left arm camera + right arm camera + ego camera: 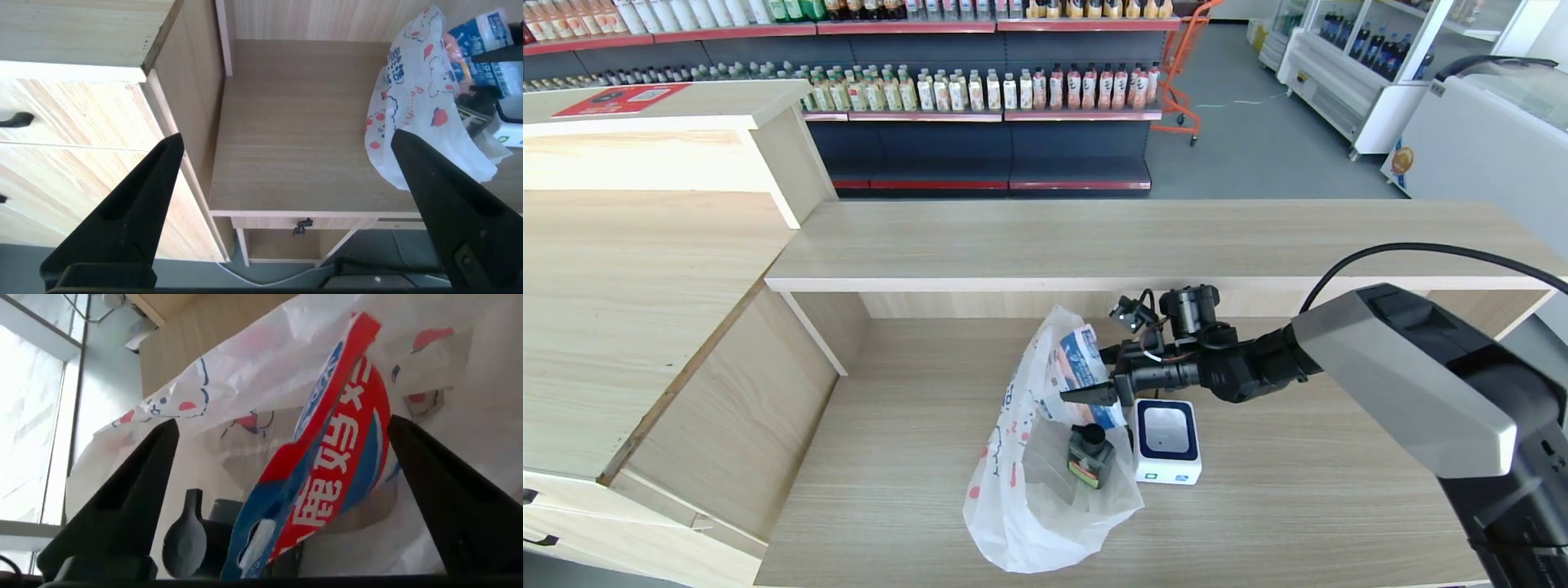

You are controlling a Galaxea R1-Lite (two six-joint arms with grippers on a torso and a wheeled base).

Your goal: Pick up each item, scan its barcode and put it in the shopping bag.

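1. Nearest, the left pincer [286,143] hangs off the near edge of the tabletop [286,90]. Its jaws are spread wide with nothing between them, and it is well apart from the bag.
2. The shopping bag [1013,506] slumps on the tabletop. It is thin white plastic, with its mouth gaping toward the right arm. A dark bottle [1090,459] already lies inside.
3. Just beside the bag sits the scanner [1168,441], window up.
4. At the bag's mouth is the right pincer [1094,380], its jaws fully apart. The snack packet [1080,359] stands between its fingers in the mouth of the bag. The right wrist view shows a gap on either side of the packet [343,474], so I judge it not gripped, only leaning on the plastic.
5. What could go wrong:
   - The packet sits high and tilted. If the slack rim sags, it may slide out toward the scanner instead of dropping in.
   - A spread finger could snag the thin film as the arm pulls away. That would drag the bag or tip out the bottle.
6. Farther off are a raised ledge [1143,237] and then shelves of bottles [980,90].
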